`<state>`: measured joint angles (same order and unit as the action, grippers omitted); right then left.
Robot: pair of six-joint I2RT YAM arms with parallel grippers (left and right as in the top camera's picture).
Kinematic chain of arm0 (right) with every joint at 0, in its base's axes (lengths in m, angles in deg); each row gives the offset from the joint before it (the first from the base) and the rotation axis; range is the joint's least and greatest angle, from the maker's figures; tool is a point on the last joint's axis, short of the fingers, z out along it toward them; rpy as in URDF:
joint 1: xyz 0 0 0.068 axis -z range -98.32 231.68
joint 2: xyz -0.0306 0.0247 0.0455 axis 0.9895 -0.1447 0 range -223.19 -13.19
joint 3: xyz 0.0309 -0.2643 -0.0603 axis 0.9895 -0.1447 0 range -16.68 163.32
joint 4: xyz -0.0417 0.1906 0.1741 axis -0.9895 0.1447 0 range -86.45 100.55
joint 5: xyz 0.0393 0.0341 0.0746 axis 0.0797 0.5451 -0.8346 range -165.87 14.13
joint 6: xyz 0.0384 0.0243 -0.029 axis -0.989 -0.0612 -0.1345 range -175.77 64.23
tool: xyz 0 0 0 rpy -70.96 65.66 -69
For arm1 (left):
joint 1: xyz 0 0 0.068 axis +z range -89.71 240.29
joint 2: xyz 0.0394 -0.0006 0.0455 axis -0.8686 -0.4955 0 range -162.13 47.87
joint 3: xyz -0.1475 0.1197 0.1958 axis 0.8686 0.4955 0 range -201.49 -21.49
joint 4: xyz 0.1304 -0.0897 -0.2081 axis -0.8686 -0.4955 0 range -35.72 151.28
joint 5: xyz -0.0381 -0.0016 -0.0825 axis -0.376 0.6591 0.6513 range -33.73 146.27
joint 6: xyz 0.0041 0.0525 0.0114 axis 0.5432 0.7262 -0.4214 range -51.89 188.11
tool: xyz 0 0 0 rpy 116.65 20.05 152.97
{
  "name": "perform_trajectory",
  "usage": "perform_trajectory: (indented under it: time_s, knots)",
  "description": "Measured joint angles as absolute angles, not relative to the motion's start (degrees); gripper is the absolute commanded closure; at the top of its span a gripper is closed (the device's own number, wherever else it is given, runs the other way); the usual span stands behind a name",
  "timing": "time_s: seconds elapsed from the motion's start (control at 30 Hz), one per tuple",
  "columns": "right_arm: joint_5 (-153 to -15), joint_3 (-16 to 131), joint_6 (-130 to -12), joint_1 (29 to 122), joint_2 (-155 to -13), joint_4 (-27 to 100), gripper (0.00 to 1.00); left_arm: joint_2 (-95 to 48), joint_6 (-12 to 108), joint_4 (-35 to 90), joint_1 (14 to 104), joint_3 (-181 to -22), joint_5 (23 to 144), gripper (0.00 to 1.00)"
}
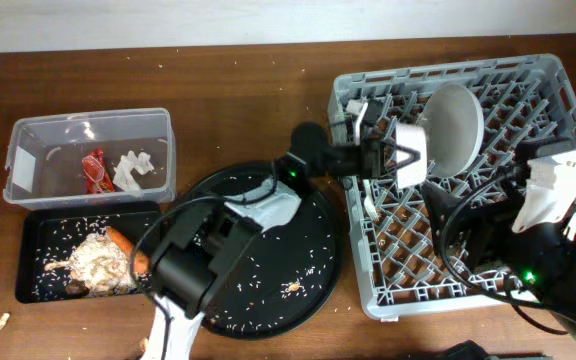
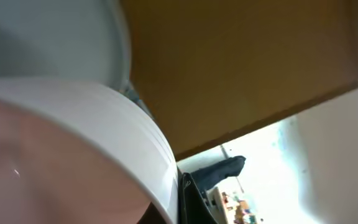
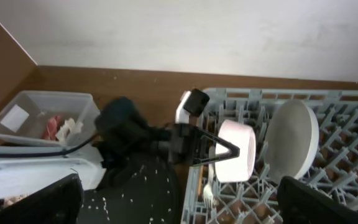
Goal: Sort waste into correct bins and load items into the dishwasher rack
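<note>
My left gripper (image 1: pixel 396 153) is shut on a white bowl (image 1: pixel 414 150) and holds it on its side over the left part of the grey dishwasher rack (image 1: pixel 558 75). The right wrist view shows the bowl (image 3: pixel 236 151) next to a pale plate (image 3: pixel 294 146) that stands upright among the pegs (image 1: pixel 455 122). A white fork (image 3: pixel 209 194) lies in the rack below the bowl. In the left wrist view the bowl (image 2: pixel 73 137) fills the left side. My right gripper (image 3: pixel 179 211) is open and empty above the rack. The blue cup and the chopstick are out of view.
A clear tub (image 1: pixel 28 135) at the left holds a red wrapper (image 1: pixel 95 170) and a white tissue (image 1: pixel 133 168). The shallow black tray (image 1: pixel 38 230) holds food scraps (image 1: pixel 98 262), rice and a carrot (image 1: pixel 123 240). A round black tray (image 1: pixel 308 250) with rice grains lies in the middle.
</note>
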<state>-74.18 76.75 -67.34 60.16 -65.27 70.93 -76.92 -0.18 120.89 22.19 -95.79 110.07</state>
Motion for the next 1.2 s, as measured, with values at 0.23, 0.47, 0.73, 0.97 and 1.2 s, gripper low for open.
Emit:
perform_trajectory:
  time_s: [0.23, 0.47, 0.73, 0.97, 1.2]
  knots:
    - [-74.2, 76.7, -67.4, 60.2, -65.3, 71.1, 0.01, -78.7, -3.7, 117.4, 24.9, -95.6, 109.9, 0.01]
    - [-74.2, 76.7, -67.4, 60.2, -65.3, 71.1, 0.01, -78.7, -3.5, 117.3, 28.4, -95.6, 113.1, 0.01]
    - [-74.0, 76.7, -67.4, 60.2, -65.3, 69.3, 0.01, -46.3, 31.6, 36.3, 42.6, -95.9, 97.2, 0.01]
    - [-74.2, 76.7, -67.4, 60.2, -65.4, 61.4, 0.01, -17.1, 48.0, 3.3, 59.6, -96.2, 61.3, 0.01]
    - [-74.2, 76.8, -67.4, 60.2, -65.4, 63.5, 0.01, -15.8, 48.9, 2.4, 59.7, -96.2, 56.3, 0.01]
